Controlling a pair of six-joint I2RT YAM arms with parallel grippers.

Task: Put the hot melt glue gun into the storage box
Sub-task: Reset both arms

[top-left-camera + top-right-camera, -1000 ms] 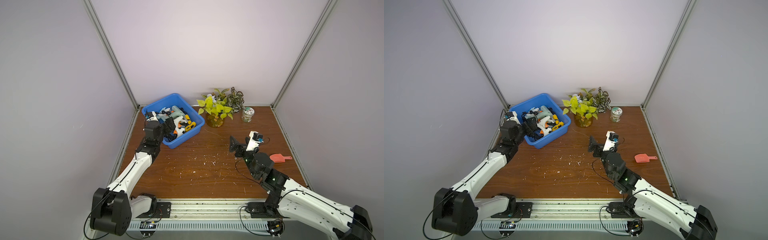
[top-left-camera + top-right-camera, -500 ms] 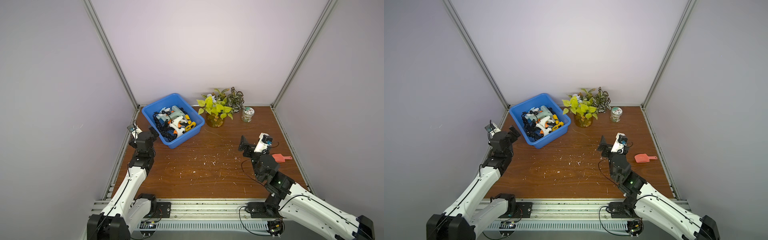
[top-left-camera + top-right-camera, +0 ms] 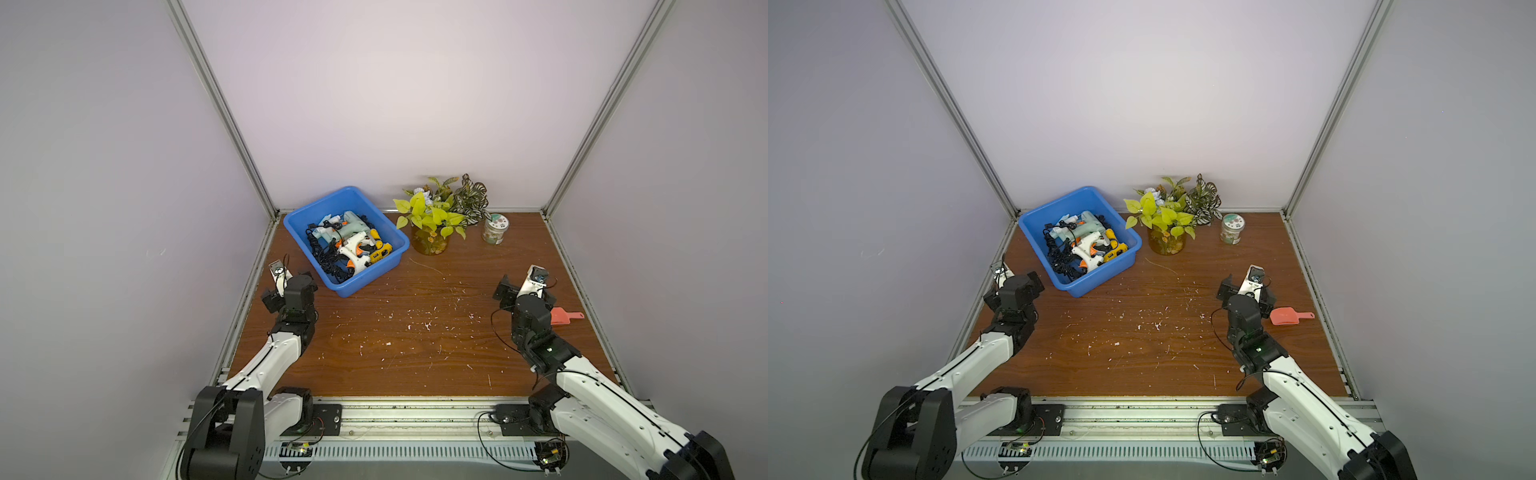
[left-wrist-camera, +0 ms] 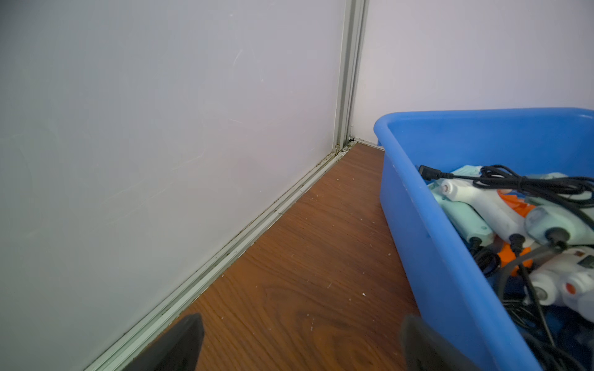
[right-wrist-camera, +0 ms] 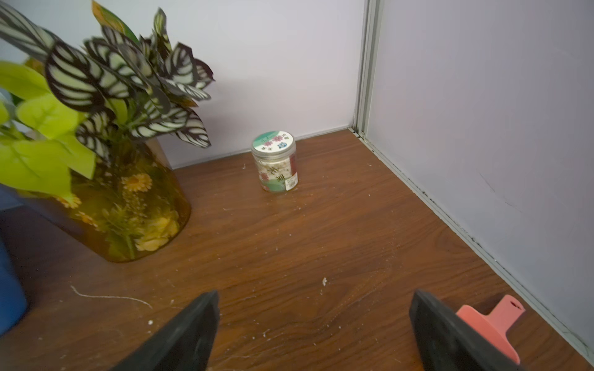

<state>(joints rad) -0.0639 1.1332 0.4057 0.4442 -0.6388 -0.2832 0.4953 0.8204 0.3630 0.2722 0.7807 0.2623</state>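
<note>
Left arm (image 3: 278,353), right arm (image 3: 590,386) hover above the table (jaws wide).

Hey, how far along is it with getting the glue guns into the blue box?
Done: several hot melt glue guns lie with their cords inside the storage box, and none shows on the table. In hand: nothing; the left gripper and right gripper are both open and empty, clear of the box. Left: seemingly nothing; only the plant vase, jar and pink scoop sit outside.

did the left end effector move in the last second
Yes. The left end effector has drawn back from the storage box rim toward the table's near edge.
</note>
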